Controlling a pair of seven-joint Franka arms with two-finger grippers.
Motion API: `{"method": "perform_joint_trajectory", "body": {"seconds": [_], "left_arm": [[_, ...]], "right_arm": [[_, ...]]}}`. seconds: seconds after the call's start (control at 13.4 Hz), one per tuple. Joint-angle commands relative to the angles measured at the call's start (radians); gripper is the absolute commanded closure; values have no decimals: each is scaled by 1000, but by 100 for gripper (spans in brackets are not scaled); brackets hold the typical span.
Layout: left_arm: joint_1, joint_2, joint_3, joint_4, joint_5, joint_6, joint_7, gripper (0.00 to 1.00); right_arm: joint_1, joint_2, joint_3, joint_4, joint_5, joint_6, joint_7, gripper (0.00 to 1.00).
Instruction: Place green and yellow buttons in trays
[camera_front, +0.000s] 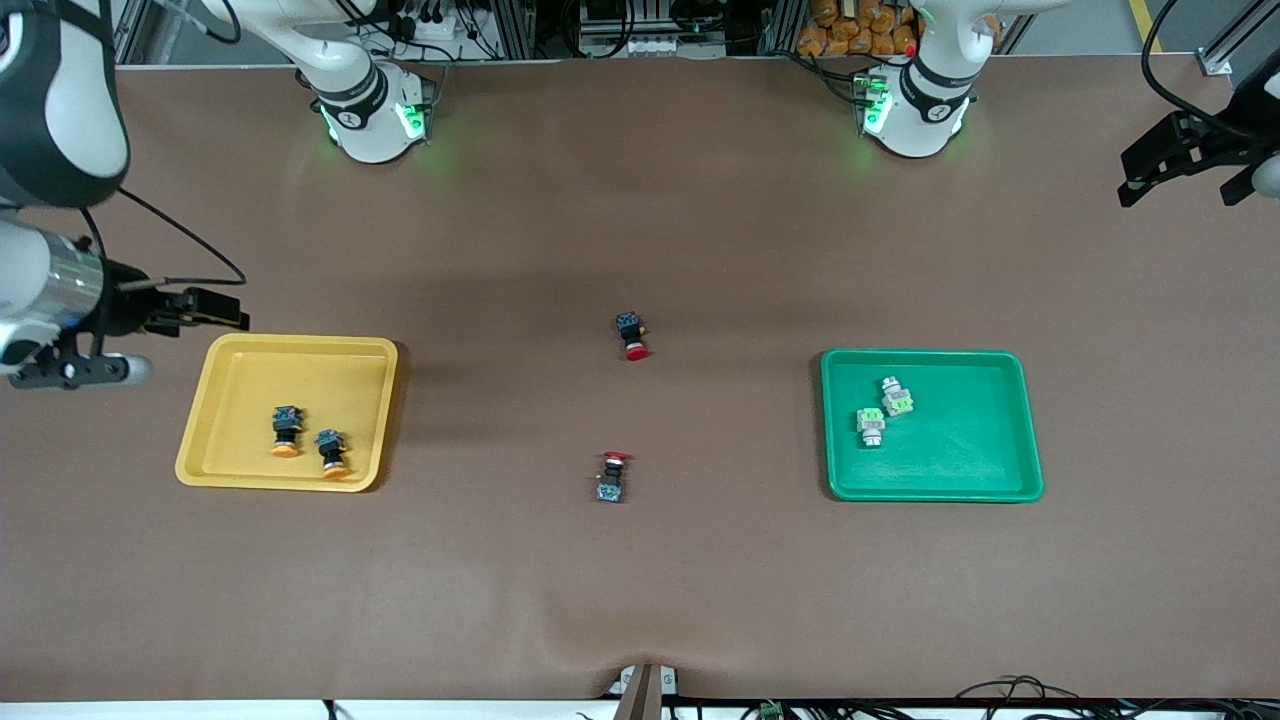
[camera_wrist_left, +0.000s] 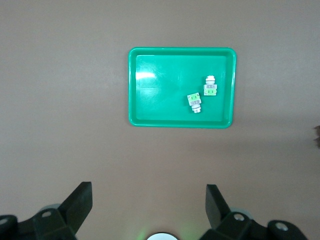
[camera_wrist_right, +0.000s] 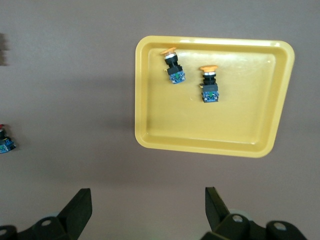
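Both pairs of buttons lie in their trays; the sorting looks done.

Taking the yellow tray (camera_front: 210, 400) as marker: two yellow buttons (camera_front: 287, 430) lie in it, near its camera-side rim, red ones (camera_front: 611, 476) mid-table, two green buttons (camera_front: 885, 410) in the green tray (camera_front: 1020, 430). Right gripper (camera_wrist_right: 147, 210) hangs wide above the marker, left gripper (camera_wrist_left: 149, 205) wide over bare table; I'd lift straight, clear of rims.

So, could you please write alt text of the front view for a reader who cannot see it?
Two yellow-capped buttons lie in the yellow tray and two green-capped buttons lie in the green tray. Two red-capped buttons lie on the brown table between the trays. Both grippers are up at the view's edges.
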Motion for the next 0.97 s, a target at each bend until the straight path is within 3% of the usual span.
{"method": "perform_joint_trajectory", "body": {"seconds": [0.0, 0.37, 0.9], "left_arm": [[5, -2, 2, -2, -21, 9, 10, 0], [5, 30, 2, -6, -22, 20, 27, 0], [4, 55, 4, 0, -14, 24, 26, 0]], "right_arm": [[-10, -88, 3, -30, -12, -22, 61, 0], [-94, -188, 95, -12, -63, -114, 67, 0], [-91, -188, 96, 70, -63, -222, 155, 0]]}}
